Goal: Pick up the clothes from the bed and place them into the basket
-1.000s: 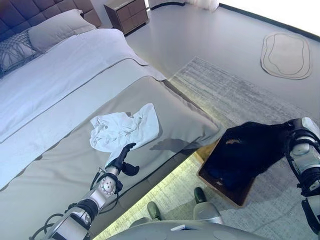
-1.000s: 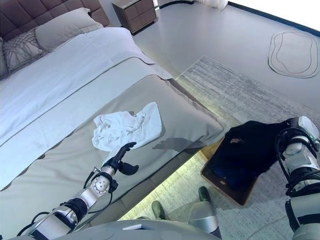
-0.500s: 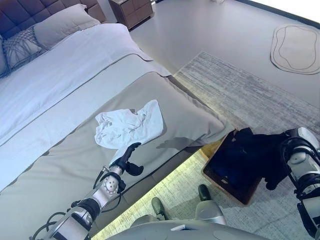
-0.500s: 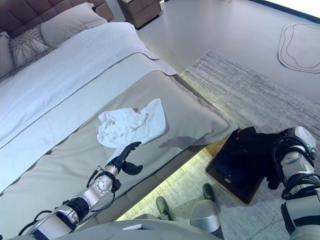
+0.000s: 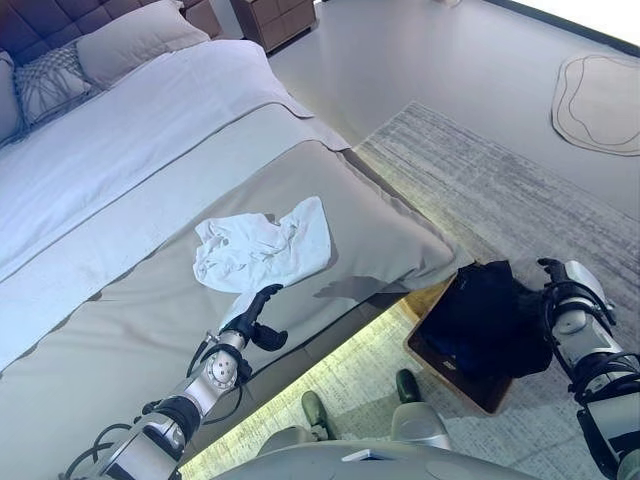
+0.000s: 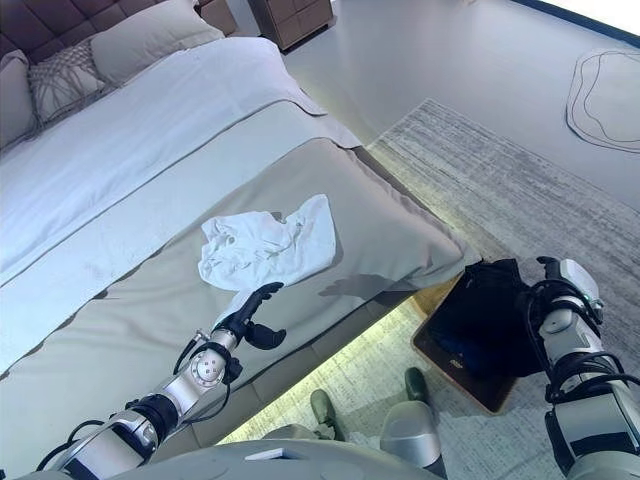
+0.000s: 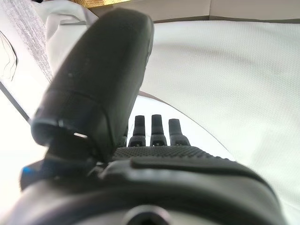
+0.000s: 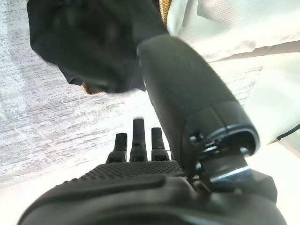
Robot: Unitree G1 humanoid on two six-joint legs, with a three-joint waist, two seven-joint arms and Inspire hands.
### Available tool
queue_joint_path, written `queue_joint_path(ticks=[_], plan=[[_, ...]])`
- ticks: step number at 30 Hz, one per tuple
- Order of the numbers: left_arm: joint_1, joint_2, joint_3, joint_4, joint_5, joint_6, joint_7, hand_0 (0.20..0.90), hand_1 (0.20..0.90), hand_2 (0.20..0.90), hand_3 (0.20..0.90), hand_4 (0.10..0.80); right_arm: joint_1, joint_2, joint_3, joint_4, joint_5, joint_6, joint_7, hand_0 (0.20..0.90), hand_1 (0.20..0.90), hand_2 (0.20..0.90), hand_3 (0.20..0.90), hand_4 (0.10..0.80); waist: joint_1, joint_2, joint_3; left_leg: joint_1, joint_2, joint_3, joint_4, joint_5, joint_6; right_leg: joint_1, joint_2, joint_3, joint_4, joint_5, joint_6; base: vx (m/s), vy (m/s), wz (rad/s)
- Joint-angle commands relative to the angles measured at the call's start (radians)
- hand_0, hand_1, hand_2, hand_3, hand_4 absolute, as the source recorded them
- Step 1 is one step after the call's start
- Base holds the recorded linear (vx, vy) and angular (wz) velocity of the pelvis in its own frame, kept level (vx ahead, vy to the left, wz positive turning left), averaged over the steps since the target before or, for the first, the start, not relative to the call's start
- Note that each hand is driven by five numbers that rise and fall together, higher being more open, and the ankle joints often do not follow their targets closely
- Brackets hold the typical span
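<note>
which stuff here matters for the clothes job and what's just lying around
Job: white garment on the bed; dark garment in the basket; left hand; right hand.

Lying about: pillows, nightstand, grey rug, small mat.

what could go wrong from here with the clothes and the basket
The black garment is heaped over the far side of the basket, partly over its rim, so it may slide onto the rug. The right hand, open beside it, could snag it when pulling away. The left hand, open, sits short of the white garment.
</note>
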State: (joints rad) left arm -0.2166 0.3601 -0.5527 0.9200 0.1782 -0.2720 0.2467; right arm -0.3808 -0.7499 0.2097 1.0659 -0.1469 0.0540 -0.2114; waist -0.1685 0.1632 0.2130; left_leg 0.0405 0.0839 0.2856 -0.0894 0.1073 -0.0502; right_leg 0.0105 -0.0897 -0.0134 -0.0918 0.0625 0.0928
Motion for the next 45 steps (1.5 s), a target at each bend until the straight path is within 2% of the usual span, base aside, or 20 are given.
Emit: queue_joint_path(ticks=[1, 6, 8, 18, 24, 30, 35, 39, 45], plan=[[-0.084, 0.026, 0.009, 0.022, -0.008, -0.061, 0.055, 0.900, 0.900, 0.900, 0.900, 0.800, -0.049, 0.002, 0.017, 0.024, -0.008, 0.009, -0.025, 0.900, 0.900, 0.900, 0.900, 0.800, 0.020, -0.086, -0.066, 0.063, 0.008, -0.068, 0.002, -0.097, -0.016, -0.025, -0.005, -0.002, 0.021, 0.041, 0.013, 0.000, 0.000, 0.00], [-0.079, 0.024, 0.022, 0.029, 0.006, -0.063, 0.071, 0.900, 0.900, 0.900, 0.900, 0.800, -0.043, 0.016, 0.016, 0.068, -0.011, 0.021, -0.017, 0.900, 0.900, 0.900, 0.900, 0.800, 0.033, -0.093, -0.069, 0.064, 0.010, -0.074, 0.002, -0.094, -0.015, -0.014, -0.006, -0.012, 0.019, 0.041, 0.011, 0.005, 0.000, 0.04], [-0.077, 0.028, 0.025, 0.024, 0.004, -0.060, 0.060, 0.900, 0.900, 0.900, 0.900, 0.800, -0.042, 0.014, 0.022, 0.065, 0.009, -0.004, -0.033, 0.900, 0.900, 0.900, 0.900, 0.800, 0.041, -0.099, -0.070, 0.063, 0.010, -0.082, 0.002, -0.093, -0.015, -0.010, -0.006, -0.019, 0.019, 0.042, 0.011, 0.002, -0.019, 0.11], [-0.065, 0.030, 0.064, 0.016, -0.013, -0.038, 0.085, 0.900, 0.900, 0.900, 0.900, 0.800, -0.088, -0.023, 0.040, -0.299, -0.004, -0.003, -0.133, 0.900, 0.900, 0.900, 0.900, 0.800, 0.044, -0.128, -0.069, 0.055, 0.011, -0.102, 0.002, -0.087, -0.016, -0.002, -0.001, -0.027, 0.020, 0.039, 0.005, -0.001, -0.005, 0.05], [-0.059, 0.020, 0.083, -0.003, -0.003, -0.003, 0.101, 0.900, 0.900, 0.900, 0.900, 0.800, -0.194, -0.047, 0.066, -0.446, -0.049, -0.002, -0.203, 0.900, 0.900, 0.900, 0.900, 0.800, 0.076, -0.150, -0.070, 0.049, -0.001, -0.134, 0.002, -0.086, -0.013, 0.012, -0.004, -0.051, 0.021, 0.032, -0.003, 0.022, -0.024, 0.12], [-0.069, 0.035, 0.065, -0.052, -0.029, 0.010, 0.045, 0.900, 0.900, 0.900, 0.900, 0.800, -0.350, -0.081, 0.138, -0.425, -0.068, 0.110, -0.156, 0.900, 0.900, 0.900, 0.900, 0.800, 0.124, -0.156, -0.063, 0.019, -0.020, -0.177, 0.002, -0.079, -0.009, 0.005, -0.010, -0.083, 0.031, 0.020, -0.010, 0.004, -0.026, 0.23], [-0.065, 0.071, 0.057, -0.131, -0.040, -0.008, 0.045, 0.900, 0.900, 0.900, 0.900, 0.800, -0.576, -0.086, 0.280, -0.356, -0.052, 0.152, -0.118, 0.900, 0.900, 0.900, 0.900, 0.800, 0.199, -0.150, -0.036, -0.009, -0.042, -0.228, 0.002, -0.062, -0.005, -0.001, -0.023, -0.138, 0.071, -0.009, -0.026, 0.027, 0.022, 0.28], [-0.052, 0.086, 0.067, -0.172, -0.033, -0.041, 0.063, 0.900, 0.900, 0.900, 0.900, 0.800, -0.674, -0.059, 0.360, -0.331, -0.049, 0.145, -0.137, 0.900, 0.900, 0.900, 0.900, 0.800, 0.257, -0.138, -0.002, -0.040, -0.060, -0.272, 0.011, -0.051, -0.004, -0.014, -0.037, -0.194, 0.114, -0.034, -0.039, 0.025, 0.059, 0.35], [-0.071, 0.123, 0.047, -0.280, -0.012, -0.082, 0.104, 0.900, 0.900, 0.900, 0.900, 0.800, -0.820, -0.021, 0.438, -0.279, -0.022, 0.146, -0.212, 0.900, 0.900, 0.900, 0.900, 0.800, 0.345, -0.096, 0.098, -0.136, -0.096, -0.335, 0.061, -0.036, 0.007, -0.087, -0.063, -0.285, 0.222, -0.081, -0.062, -0.088, 0.085, 0.38]])
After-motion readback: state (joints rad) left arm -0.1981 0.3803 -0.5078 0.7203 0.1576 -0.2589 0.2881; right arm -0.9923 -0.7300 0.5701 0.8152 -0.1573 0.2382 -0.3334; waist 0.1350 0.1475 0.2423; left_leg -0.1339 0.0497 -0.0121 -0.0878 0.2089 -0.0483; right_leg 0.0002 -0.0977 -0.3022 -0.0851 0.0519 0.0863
